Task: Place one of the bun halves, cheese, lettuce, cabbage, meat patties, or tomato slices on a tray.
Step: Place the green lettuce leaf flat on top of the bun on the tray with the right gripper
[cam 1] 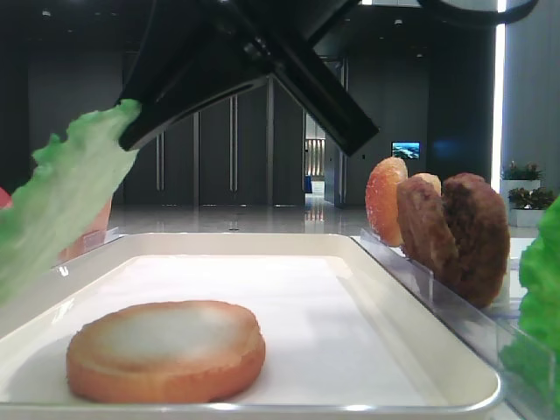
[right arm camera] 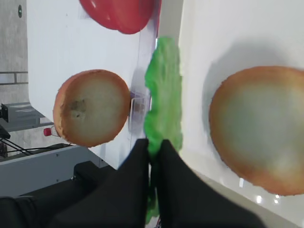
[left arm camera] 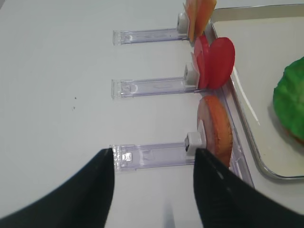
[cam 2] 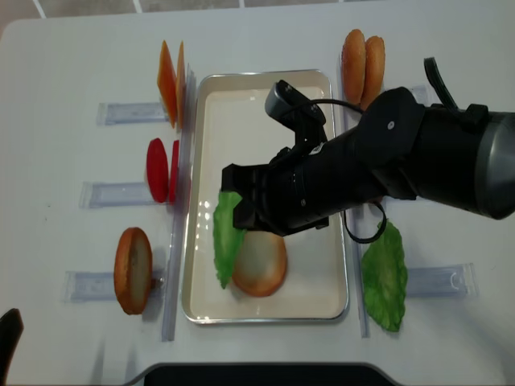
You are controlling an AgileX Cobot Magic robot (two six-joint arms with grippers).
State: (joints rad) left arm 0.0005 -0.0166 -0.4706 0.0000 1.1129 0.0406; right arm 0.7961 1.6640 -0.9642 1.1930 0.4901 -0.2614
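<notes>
My right gripper (right arm camera: pixel 153 145) is shut on the lettuce (right arm camera: pixel 164 95), a ruffled green leaf that hangs over the left part of the white tray (cam 2: pixel 265 84). The leaf (cam 2: pixel 224 240) dangles beside a bun half (cam 2: pixel 259 264) that lies flat on the tray's near end. Above the tray the black fingers (cam 1: pixel 131 138) pinch the leaf's top edge (cam 1: pixel 61 197). My left gripper (left arm camera: pixel 154 156) is open over bare table, left of the racks, holding nothing. Cheese (cam 2: pixel 170 80), tomato slices (cam 2: pixel 161 170) and another bun half (cam 2: pixel 133 269) stand in racks on the left. Meat patties (cam 1: pixel 459 232) stand on the right. I cannot pick out the cabbage.
Clear plastic racks (left arm camera: pixel 149 88) line both long sides of the tray. Two bun halves (cam 2: pixel 362 56) stand at the back right. A single green leaf stands at the front right. The right arm (cam 2: pixel 402 165) spans the tray's right side.
</notes>
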